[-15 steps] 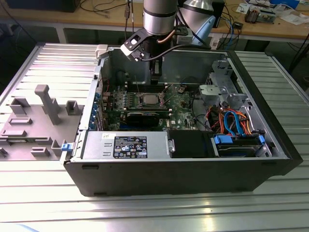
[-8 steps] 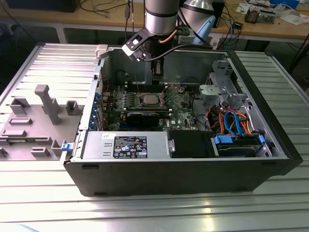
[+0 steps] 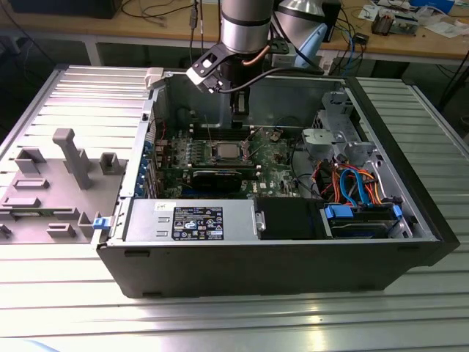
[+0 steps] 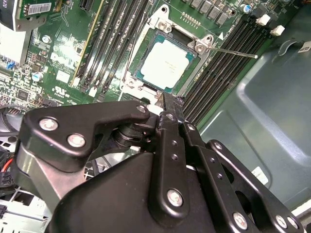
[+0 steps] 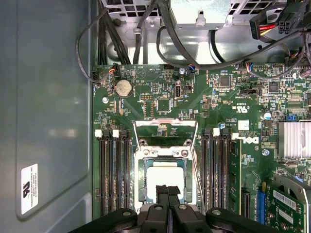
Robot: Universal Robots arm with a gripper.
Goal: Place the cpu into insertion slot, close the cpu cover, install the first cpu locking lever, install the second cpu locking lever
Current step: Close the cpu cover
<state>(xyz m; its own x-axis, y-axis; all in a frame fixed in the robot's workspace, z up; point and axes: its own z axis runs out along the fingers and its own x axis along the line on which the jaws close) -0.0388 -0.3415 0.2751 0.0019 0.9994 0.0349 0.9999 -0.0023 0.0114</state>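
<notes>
We see the arm reaching down into the open computer case (image 3: 278,260), its gripper (image 3: 240,111) hanging over the green motherboard (image 3: 275,163) towards the rear wall of the case. In the first wrist view the gripper (image 5: 166,190) has its two black fingertips (image 5: 161,190) pressed side by side with nothing between them, so we read the hand as clenched and carrying nothing. The tips hang right over one edge of the cpu (image 5: 165,175).

The cpu (image 4: 166,65) lies flat and square in the insertion slot (image 5: 142,180), silver top upward, with a narrow green border showing around it. In the exterior view it is the pale square (image 3: 223,152) near the middle of the board.

The cpu cover (image 5: 165,122) is the silver frame just beyond the slot on the side away from the fingertips. It appears to be tilted up off the chip rather than lying on it, though from straight above we cannot be sure of the angle. A thin metal lever (image 4: 233,51) juts from one corner of the socket out across the neighbouring memory slots (image 4: 221,63).

The slot sits between two banks of long black memory slots (about four rows on each side). The round coin battery (image 5: 123,88) lies well apart from it, beyond the cover. A finned heatsink (image 5: 294,140) sits out at the board's edge.
</notes>
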